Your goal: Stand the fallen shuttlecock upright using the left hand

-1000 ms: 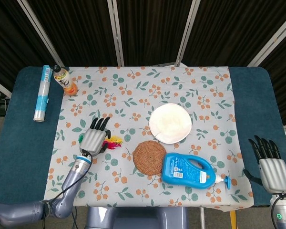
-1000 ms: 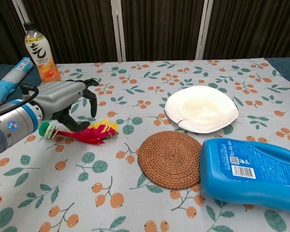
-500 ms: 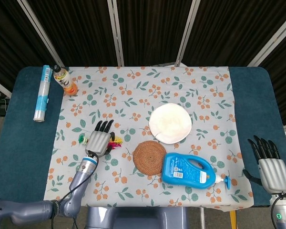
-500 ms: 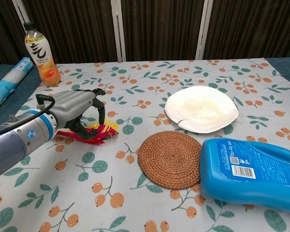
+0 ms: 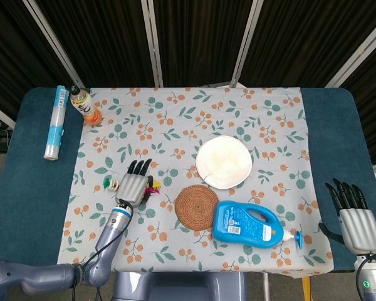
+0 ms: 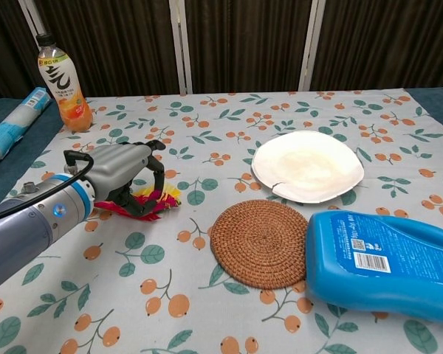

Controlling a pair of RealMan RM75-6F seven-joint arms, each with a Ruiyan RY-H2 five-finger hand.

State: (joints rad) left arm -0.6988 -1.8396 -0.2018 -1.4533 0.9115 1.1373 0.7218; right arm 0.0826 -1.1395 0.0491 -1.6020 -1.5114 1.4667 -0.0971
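The shuttlecock lies on its side on the floral cloth. Its green and white cork (image 5: 109, 183) points left, and its red and yellow feathers (image 6: 156, 200) point right. My left hand (image 5: 133, 185) hovers right over its middle, seen from the chest as the left hand (image 6: 122, 174) with fingers arched down around the feathers and the thumb low at the front. The fingers stay apart and the shuttlecock still rests on the table. The hand hides the cork in the chest view. My right hand (image 5: 357, 224) lies flat with its fingers stretched out on the blue cloth at the front right, holding nothing.
A woven coaster (image 6: 261, 242) lies just right of the shuttlecock, with a white plate (image 6: 307, 166) behind it. A blue detergent bottle (image 6: 387, 262) lies on its side at the front right. An orange drink bottle (image 6: 61, 74) stands and a blue roll (image 6: 15, 127) lies at the back left.
My left hand has shifted right and lower over the shuttlecock, now covering its cork in the chest view. The shuttlecock stays lying down. The right hand has not moved.
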